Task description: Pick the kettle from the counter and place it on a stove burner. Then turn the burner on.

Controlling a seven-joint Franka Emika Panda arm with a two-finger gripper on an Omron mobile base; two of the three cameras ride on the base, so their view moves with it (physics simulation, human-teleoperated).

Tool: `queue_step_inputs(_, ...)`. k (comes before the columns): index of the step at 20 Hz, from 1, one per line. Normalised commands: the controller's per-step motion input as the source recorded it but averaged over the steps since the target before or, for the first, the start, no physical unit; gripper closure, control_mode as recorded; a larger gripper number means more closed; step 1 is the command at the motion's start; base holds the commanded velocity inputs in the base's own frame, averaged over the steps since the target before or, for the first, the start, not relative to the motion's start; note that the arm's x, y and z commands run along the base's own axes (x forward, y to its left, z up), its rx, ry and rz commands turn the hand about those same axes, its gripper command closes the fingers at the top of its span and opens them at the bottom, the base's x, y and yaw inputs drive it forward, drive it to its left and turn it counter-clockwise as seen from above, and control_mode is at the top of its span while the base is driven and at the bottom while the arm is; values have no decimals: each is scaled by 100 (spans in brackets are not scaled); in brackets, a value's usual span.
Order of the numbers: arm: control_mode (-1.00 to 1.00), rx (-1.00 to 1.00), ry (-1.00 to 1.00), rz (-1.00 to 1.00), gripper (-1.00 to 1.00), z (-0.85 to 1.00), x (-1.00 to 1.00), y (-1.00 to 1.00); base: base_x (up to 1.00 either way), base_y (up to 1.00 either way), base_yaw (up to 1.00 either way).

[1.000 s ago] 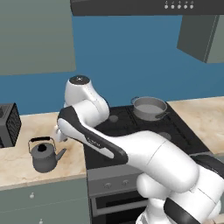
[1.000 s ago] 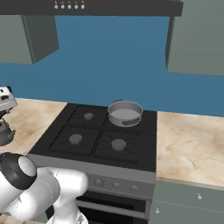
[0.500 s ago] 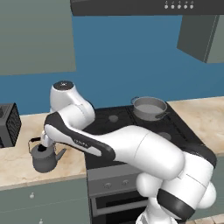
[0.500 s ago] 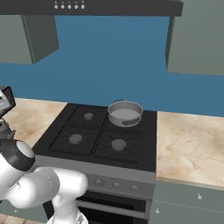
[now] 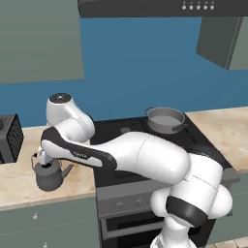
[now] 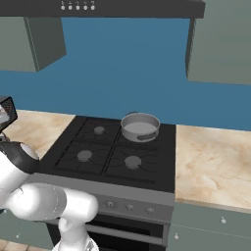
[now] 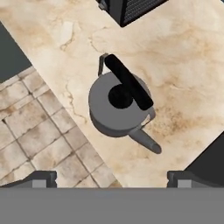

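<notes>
Kettle (image 5: 49,176) sits upright on the counter (image 5: 19,177), left of the stove, spout pointing toward the stove side. Hand view looks straight down on it: kettle (image 7: 120,104) centered, black handle arched across the lid, black knob under it, spout toward lower right of that view. Counter (image 7: 183,65) edge runs diagonally, tiled floor (image 7: 30,122) beyond it. Dark slatted appliance (image 5: 8,138) stands on the counter behind the kettle, apart from it.

Gripper (image 7: 111,177) hangs above the kettle, jaws spread wide, tips at either side of the hand view's bottom edge, nothing between them. Contact with the handle not evident; looks clear of it, though in the left base view the wrist hides the gap.

Silver pot (image 6: 140,126) occupies the back right stove burner. Front burners (image 6: 133,161) bare.
</notes>
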Motion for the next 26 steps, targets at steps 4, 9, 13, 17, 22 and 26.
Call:
queue_step_inputs(4,-100,-1,1,0,-100,-14,31,28,0,0,0)
queue_step_inputs(9,-100,-1,2,0,-100,-15,35,28,0,0,0)
queue_step_inputs(13,-100,0,1,0,-100,-11,32,22,0,0,0)
queue_step_inputs(17,-100,0,2,0,-100,-14,21,20,0,0,0)
queue_step_inputs(22,-100,0,1,0,-100,-17,20,20,0,0,0)
queue_step_inputs(26,-100,0,0,0,-100,-20,22,13,0,0,0)
